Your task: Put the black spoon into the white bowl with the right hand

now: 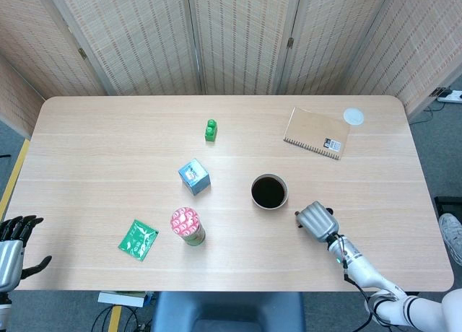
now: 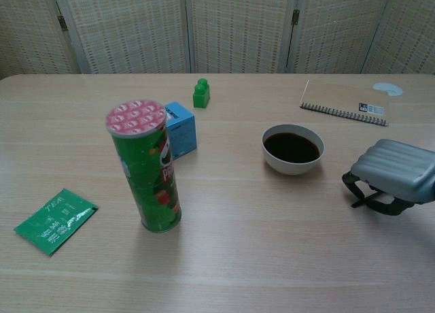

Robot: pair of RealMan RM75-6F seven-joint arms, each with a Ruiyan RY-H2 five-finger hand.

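Note:
The white bowl [image 1: 269,208] [image 2: 293,165], dark inside, stands right of the table's middle. My right hand [image 1: 316,221] [image 2: 395,169] sits low over the table just right of the bowl and nearer the front edge. Its fingers curl down around the black spoon [image 2: 359,202], and only a short stretch of the thin handle pokes out under the hand toward the left. The hand hides the remainder of the spoon. My left hand [image 1: 11,249] hangs off the table's front left corner with fingers spread and nothing in it.
A tall green chip can [image 1: 188,226] [image 2: 146,167] stands left of the bowl, with a blue box [image 1: 194,176] [image 2: 182,128] behind it. A green brick [image 1: 211,130], a green tea packet [image 1: 138,239], a spiral notebook [image 1: 316,133] and a white lid [image 1: 353,116] lie farther off.

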